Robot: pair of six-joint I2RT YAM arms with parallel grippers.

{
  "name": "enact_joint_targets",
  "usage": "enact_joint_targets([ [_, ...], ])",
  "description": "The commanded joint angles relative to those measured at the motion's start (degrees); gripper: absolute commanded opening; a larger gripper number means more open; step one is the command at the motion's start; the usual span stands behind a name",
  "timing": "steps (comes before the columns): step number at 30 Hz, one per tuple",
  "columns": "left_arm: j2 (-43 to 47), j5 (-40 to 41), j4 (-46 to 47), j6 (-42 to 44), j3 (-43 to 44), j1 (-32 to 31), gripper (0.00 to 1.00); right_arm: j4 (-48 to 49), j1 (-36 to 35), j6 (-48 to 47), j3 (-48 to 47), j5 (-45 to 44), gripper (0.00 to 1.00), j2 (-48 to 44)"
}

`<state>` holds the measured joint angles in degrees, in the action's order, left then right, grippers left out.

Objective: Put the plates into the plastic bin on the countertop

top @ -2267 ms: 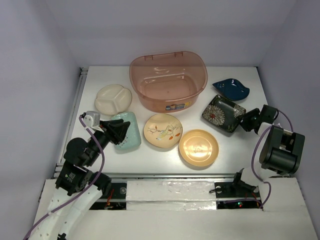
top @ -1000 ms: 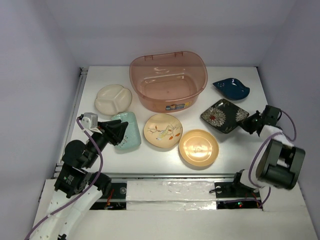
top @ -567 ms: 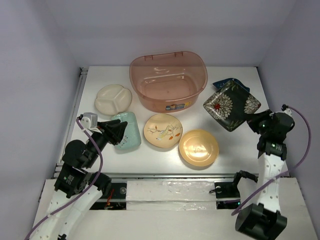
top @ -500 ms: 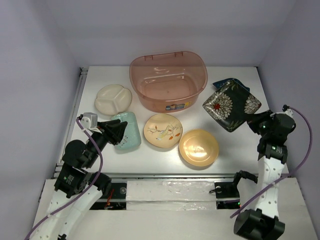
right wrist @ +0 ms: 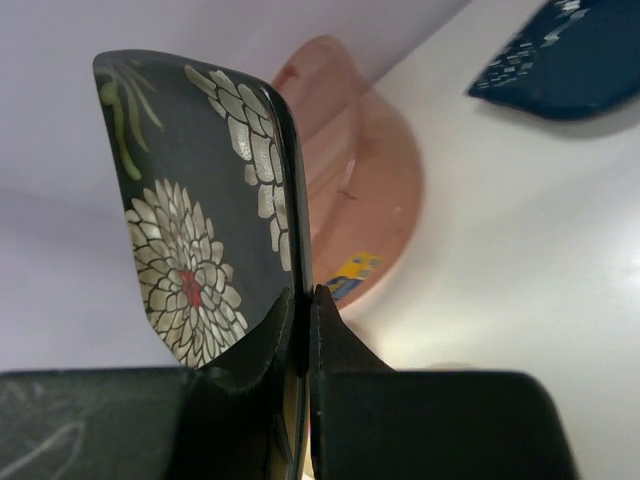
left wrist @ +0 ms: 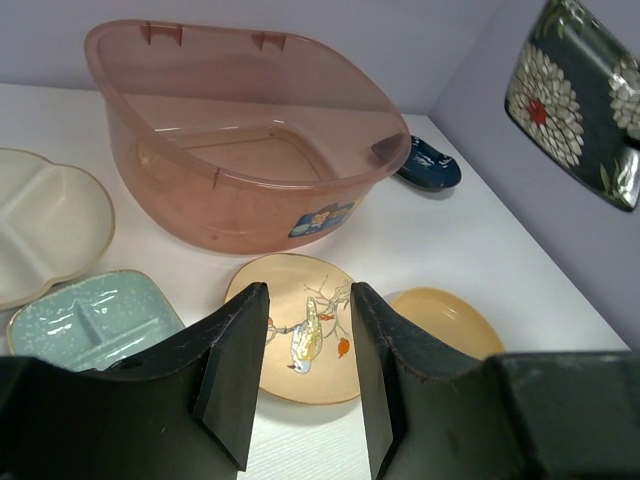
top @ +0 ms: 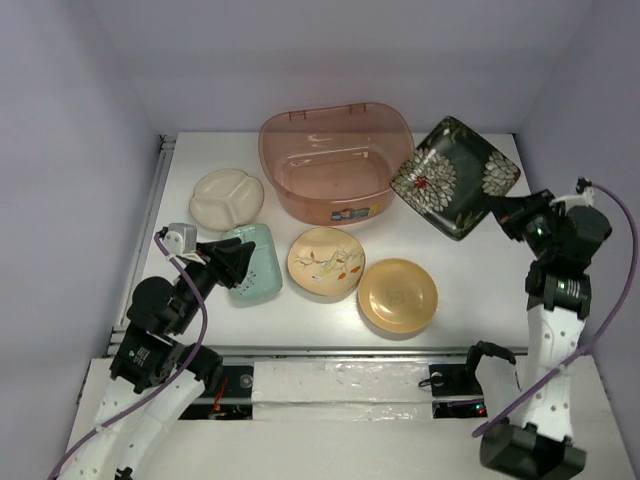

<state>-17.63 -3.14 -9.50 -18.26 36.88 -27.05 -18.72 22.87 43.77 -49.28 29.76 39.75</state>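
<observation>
**Black square plate held aloft beside the bin**

From the top camera we see the right gripper (top: 500,210) clamped on one edge of the black square plate with white flowers (top: 455,177). The plate is raised off the countertop (top: 480,290), tilted, with its flowered face towards the camera, just beside the right rim of the plastic bin (top: 336,108). The bin stands at the back centre of the countertop with nothing inside. The left gripper (top: 243,268) hovers over the mint-green plate (top: 264,262). The cream divided plate (top: 227,197) lies behind that one, left of the bin. In front of the bin lie the cream floral plate (top: 326,261) and, to its right, the orange-tan plate (top: 398,294).

From the left wrist we see that gripper's (left wrist: 307,300) fingers (left wrist: 235,370) parted by a moderate gap, with nothing between them. Beyond them are the floral plate (left wrist: 300,330), the mint-green plate (left wrist: 90,315) and the bin (left wrist: 240,160). The dark-blue leaf plate (left wrist: 425,165) lies at the bin's far right. The black plate (left wrist: 575,100) hangs in the air at upper right.

From the right wrist we see the right gripper (right wrist: 300,300) pinching the black plate's (right wrist: 190,250) rim, the plate standing nearly on edge. The bin (right wrist: 350,190) lies behind it, and the blue leaf plate (right wrist: 560,55) rests on the white surface at upper right.
</observation>
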Motion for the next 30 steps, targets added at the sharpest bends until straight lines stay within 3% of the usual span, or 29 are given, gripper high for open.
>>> enact_joint_targets([
  [1, -0.8, 0.3, 1.9, 0.5, 1.4, -0.4, 0.35, 16.3, -6.8, 6.2, -8.1, -0.6, 0.0, 5.3],
  [3, -1.3, 0.4, 1.9, 0.5, 1.4, 0.1, 0.35, 17.8, -14.5, 6.2, -11.4, -3.6, 0.0, 12.1],
  [7, -1.8, 0.9, 1.8, 0.5, 1.3, 0.2, 0.35, 20.7, -22.5, 6.2, -21.1, -9.2, 0.0, 25.0],
  [15, -2.8, 0.7, 1.7, 0.3, 1.3, 0.2, 0.35, 14.1, -29.0, 1.1, -43.9, -13.5, 0.0, 48.5],
  [30, -3.0, 0.0, 1.8, 0.4, 1.2, 0.7, 0.35, 2.9, -37.8, -4.9, -64.9, -18.2, 0.0, 78.4],
])
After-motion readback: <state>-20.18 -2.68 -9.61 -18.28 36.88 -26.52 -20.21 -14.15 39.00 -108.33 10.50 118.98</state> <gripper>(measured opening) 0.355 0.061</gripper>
